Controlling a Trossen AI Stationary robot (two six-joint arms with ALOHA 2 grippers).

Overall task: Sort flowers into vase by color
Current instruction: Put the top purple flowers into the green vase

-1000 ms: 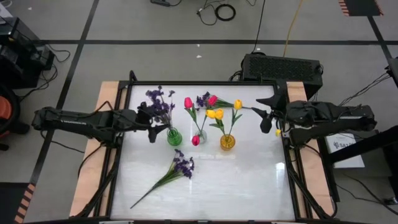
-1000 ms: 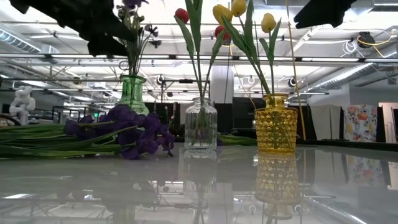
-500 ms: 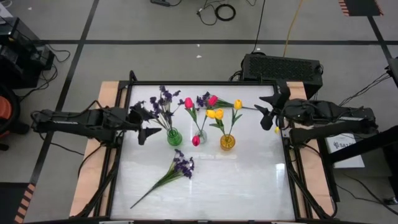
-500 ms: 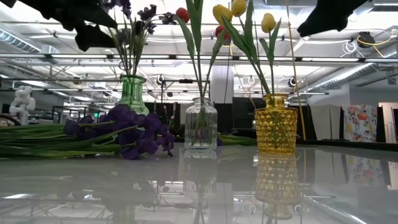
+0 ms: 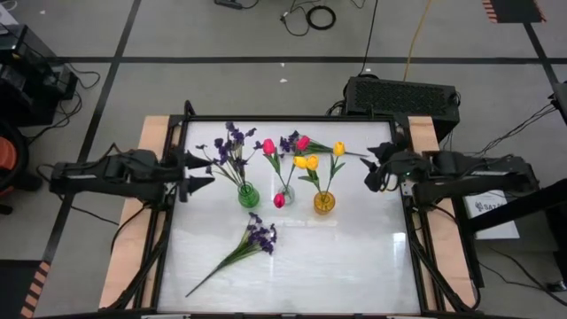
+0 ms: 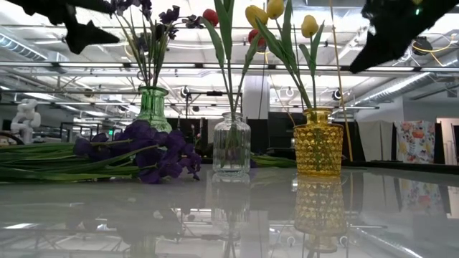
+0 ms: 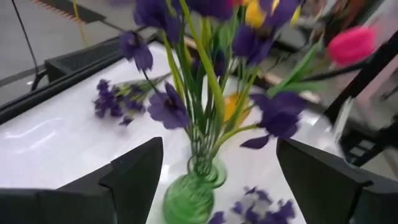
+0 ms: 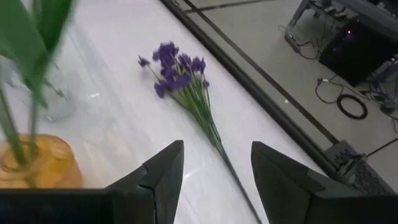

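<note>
A purple sprig (image 5: 232, 149) stands with its stem in the green vase (image 5: 248, 196). Pink-red tulips (image 5: 268, 146) stand in the clear vase (image 5: 284, 193), and yellow tulips (image 5: 306, 162) in the amber vase (image 5: 324, 202). One purple sprig (image 5: 255, 239) lies flat on the near half of the table. Another purple sprig (image 8: 177, 73) lies by the far edge. My left gripper (image 5: 198, 172) is open, just left of the green vase (image 7: 191, 198) and apart from it. My right gripper (image 5: 377, 174) is open and hovers right of the amber vase (image 8: 34, 163).
The three vases stand in a row across the table's middle (image 6: 231, 143). The tall stems rise well above them. A black box (image 5: 403, 96) sits beyond the far right corner. The white tabletop (image 5: 337, 266) is bare at near right.
My left gripper has drawn back from the purple sprig toward the table's left edge. The sprig, which leaned toward the gripper, now stands more upright in the green vase with its blossoms spread. My right gripper has turned at the wrist and dipped slightly.
</note>
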